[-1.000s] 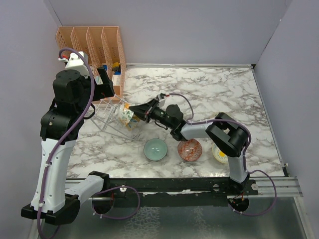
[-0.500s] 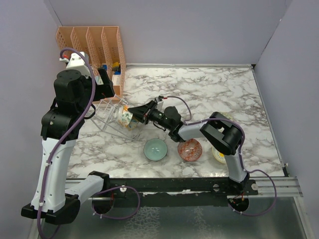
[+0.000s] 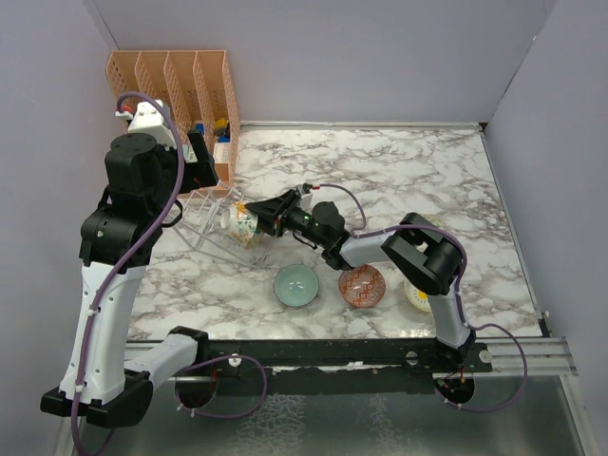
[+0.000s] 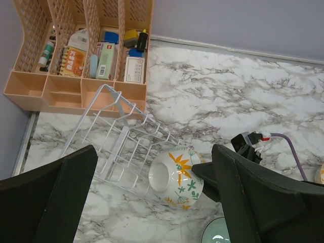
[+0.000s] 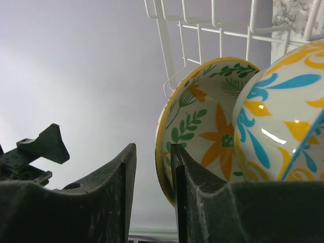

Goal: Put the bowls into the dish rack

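The low white wire dish rack (image 4: pixel 122 134) lies straight ahead of the right gripper (image 5: pixel 153 152), its long axis running on away from the fingertips. Between the two, at the rack's near end, we see the cream ceramic bowl with orange-and-green flowers (image 4: pixel 177 177) standing on edge, mouth towards that gripper, which is letting go of its rim. The left gripper (image 4: pixel 153 148) hovers above the rack, spread and empty. We judge the right gripper nearer for sliding the bowl in.

A white, grey-veined marble tabletop (image 3: pixel 408 180) lies evenly lit between plain lavender walls (image 3: pixel 361 57), with an orange slotted organizer (image 3: pixel 171 81) in its far-left corner and a metal rail (image 3: pixel 532 356) along its near edge.
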Action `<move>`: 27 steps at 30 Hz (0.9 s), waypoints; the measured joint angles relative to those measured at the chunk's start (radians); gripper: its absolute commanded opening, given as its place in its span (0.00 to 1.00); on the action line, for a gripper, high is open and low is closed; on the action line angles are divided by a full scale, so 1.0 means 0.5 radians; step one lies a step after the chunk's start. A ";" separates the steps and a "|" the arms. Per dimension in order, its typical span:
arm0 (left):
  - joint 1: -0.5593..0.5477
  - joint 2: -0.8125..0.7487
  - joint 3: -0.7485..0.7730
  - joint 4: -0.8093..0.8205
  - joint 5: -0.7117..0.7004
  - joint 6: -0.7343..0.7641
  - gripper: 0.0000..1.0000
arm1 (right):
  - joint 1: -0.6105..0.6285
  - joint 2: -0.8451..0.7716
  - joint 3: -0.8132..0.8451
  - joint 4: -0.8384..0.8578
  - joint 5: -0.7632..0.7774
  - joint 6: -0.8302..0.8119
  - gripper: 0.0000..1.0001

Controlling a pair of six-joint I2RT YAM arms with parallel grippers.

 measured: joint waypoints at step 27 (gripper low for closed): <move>0.000 0.000 -0.005 0.002 -0.030 0.008 0.99 | -0.002 -0.104 0.095 -0.593 0.024 -0.059 0.52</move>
